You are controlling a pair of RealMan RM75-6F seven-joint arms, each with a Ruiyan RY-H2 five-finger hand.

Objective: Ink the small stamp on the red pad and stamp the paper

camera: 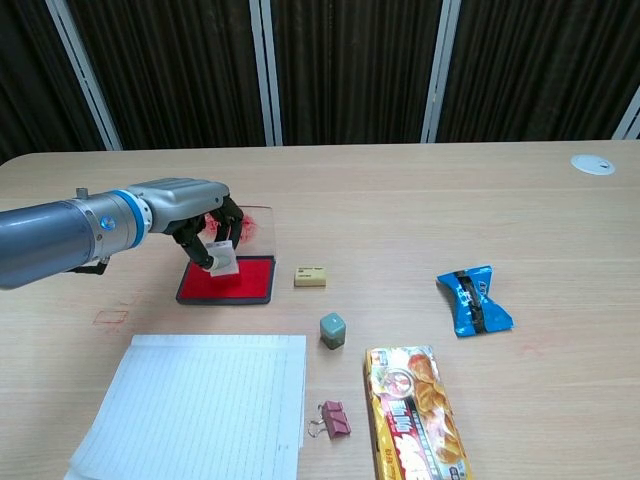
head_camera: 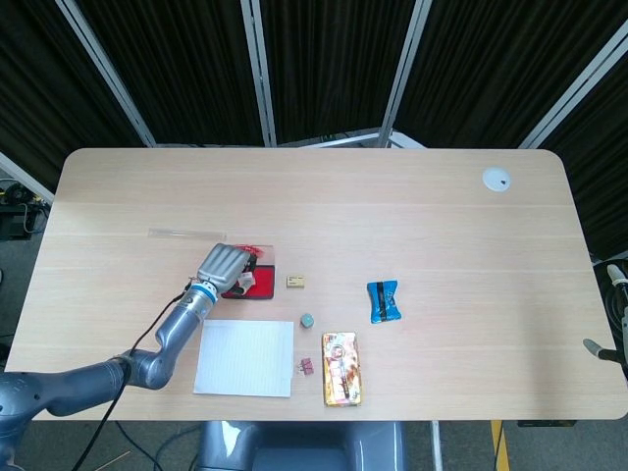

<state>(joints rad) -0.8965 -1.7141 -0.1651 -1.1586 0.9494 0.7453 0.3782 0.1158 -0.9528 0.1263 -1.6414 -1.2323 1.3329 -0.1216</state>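
A: Status?

B: Inking step, I reckon. Left hand (camera: 205,232) is over the red pad (camera: 228,281), fingers curled round the small stamp (camera: 224,260), pinching it w/ its face tilted just above the pad's surface. Can't tell if it's touching ink or hovering a hair off.

A: Paper marked yet?

B: No. Paper (camera: 195,405) sits at 6 o'clock from the pad, near the table's front edge, and shows ruled lines only, no print visible. So what's left: carry the stamp down to 6, press, lift.

A: Right hand?

B: Barely in view, only its open fingers at the far right edge of the head view.

A: Count the clutter.

B: 1 pad, 1 sheet or thin stack of paper, 1 stamp in hand. Then 1 tan eraser-like block (camera: 310,276) at 3 o'clock from the pad, 1 small grey-green block (camera: 332,329) (maybe a second stamp, can't say), 1 pink binder clip (camera: 333,419), 1 snack packet (camera: 420,414), 1 blue wrapper (camera: 474,300) further at 3, 1 white disc (camera: 593,164) toward 1 o'clock at the far corner.
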